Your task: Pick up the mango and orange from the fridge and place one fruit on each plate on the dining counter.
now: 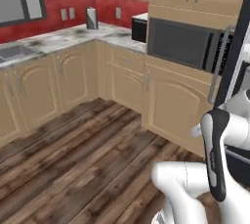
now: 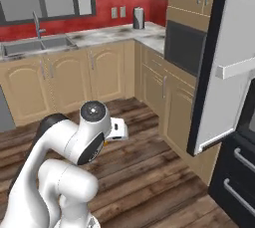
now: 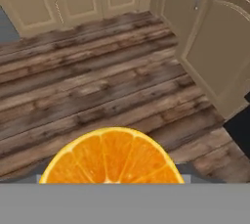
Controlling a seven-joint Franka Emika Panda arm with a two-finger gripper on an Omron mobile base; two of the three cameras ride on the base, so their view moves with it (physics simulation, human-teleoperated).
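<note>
An orange (image 3: 112, 157), its cut face showing, sits clamped in the half-closed gripper (image 2: 117, 129) — above bare wood floor (image 3: 97, 86), fridge door (image 2: 224, 72) off to one side. Carry it level and steadily toward the plates.

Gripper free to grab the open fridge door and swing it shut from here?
Probably not. The gripper looks closed on the orange, so its jaws are taken. It also hangs low over the floor, well apart from the fridge door off to the right.
</note>
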